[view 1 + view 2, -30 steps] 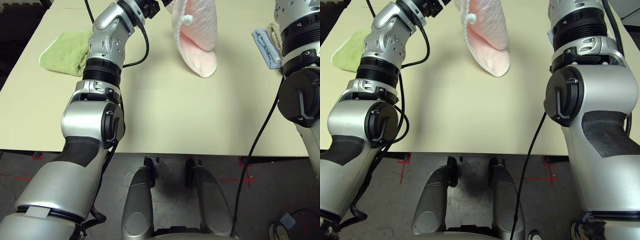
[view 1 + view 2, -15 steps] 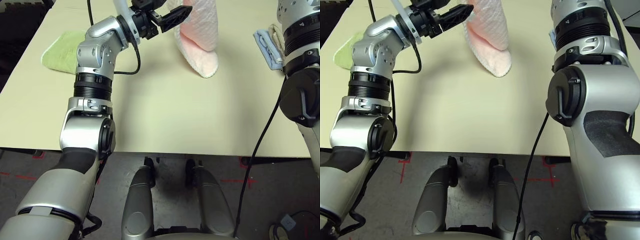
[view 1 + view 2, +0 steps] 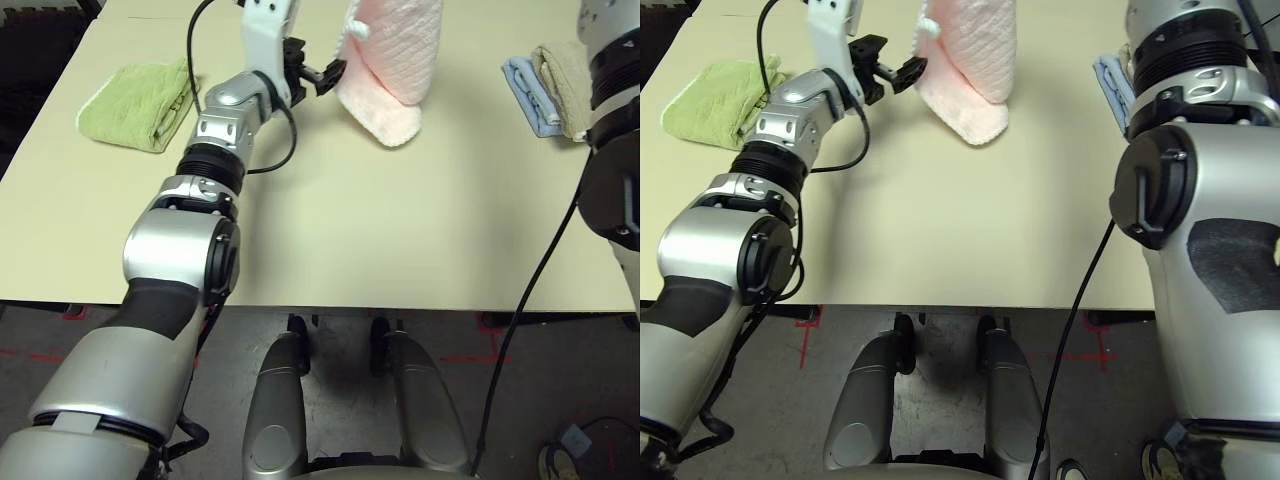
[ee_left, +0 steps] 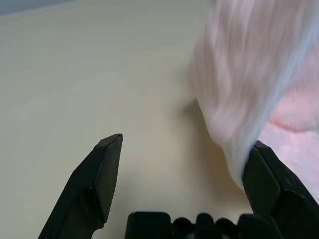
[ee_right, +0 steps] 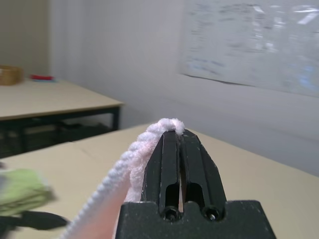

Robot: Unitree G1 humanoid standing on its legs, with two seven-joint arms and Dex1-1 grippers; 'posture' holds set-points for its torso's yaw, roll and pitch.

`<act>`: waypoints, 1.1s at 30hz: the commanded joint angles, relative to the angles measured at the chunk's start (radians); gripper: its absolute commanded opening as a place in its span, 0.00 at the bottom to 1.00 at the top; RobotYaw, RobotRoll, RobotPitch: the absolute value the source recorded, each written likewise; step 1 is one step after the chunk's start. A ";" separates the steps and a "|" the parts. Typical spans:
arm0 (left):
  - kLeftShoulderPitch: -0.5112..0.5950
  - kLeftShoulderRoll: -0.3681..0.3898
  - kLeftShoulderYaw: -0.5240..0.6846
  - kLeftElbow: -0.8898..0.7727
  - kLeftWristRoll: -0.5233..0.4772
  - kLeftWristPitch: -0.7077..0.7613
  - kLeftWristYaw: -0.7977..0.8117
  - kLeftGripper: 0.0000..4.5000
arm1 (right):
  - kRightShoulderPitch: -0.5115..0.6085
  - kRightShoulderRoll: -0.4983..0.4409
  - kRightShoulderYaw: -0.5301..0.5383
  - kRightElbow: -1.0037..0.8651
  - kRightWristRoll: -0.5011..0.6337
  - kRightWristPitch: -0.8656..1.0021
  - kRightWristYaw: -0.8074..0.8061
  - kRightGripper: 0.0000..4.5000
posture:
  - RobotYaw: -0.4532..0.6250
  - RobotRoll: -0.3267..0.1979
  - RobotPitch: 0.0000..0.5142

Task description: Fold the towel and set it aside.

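Table [image 3: 330, 230]: broad and pale; a green folded towel [image 3: 135, 100] lies at its left, and blue and beige folded towels [image 3: 550, 85] at its right.
Towel [image 3: 392, 60]: hangs doubled over the far middle of the table, its lower tip touching the surface; it has drifted slightly left within the last second.
Right gripper [image 5: 175, 149]: fingers pinched tight on the towel's top edge, carrying its weight.
Left gripper [image 4: 184, 154]: has swung in from higher up to the towel's left side; fingers spread wide, one fingertip [image 4: 261, 157] touching the hanging edge.
Meaning: probably lining up to catch the free edge for the next fold.
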 commanded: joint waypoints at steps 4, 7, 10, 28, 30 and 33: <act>0.056 0.090 -0.053 0.015 0.080 -0.054 -0.077 1.00 | 0.061 -0.054 0.001 0.037 -0.036 -0.034 -0.040 0.01 | 0.41 0.62 0.64; 0.051 0.071 -0.037 0.013 0.060 -0.045 -0.112 1.00 | 0.067 -0.043 -0.004 0.038 -0.033 -0.029 -0.039 0.01 | 0.41 0.62 0.64; 0.051 0.034 -0.003 -0.001 0.017 -0.029 -0.157 1.00 | 0.055 -0.033 -0.008 0.036 -0.028 -0.026 -0.031 0.01 | 0.41 0.62 0.64; 0.058 -0.013 0.071 -0.012 -0.050 0.304 -0.092 1.00 | 0.010 -0.021 -0.006 0.023 -0.025 -0.025 0.003 0.01 | 0.40 0.62 0.61; 0.056 -0.005 0.077 -0.012 -0.052 0.331 -0.097 1.00 | 0.011 -0.020 -0.006 0.023 -0.026 -0.026 0.004 0.01 | 0.40 0.62 0.61; 0.057 -0.006 0.076 -0.035 -0.073 0.428 -0.188 1.00 | 0.008 -0.024 -0.005 0.028 -0.030 -0.030 -0.002 0.01 | 0.40 0.62 0.61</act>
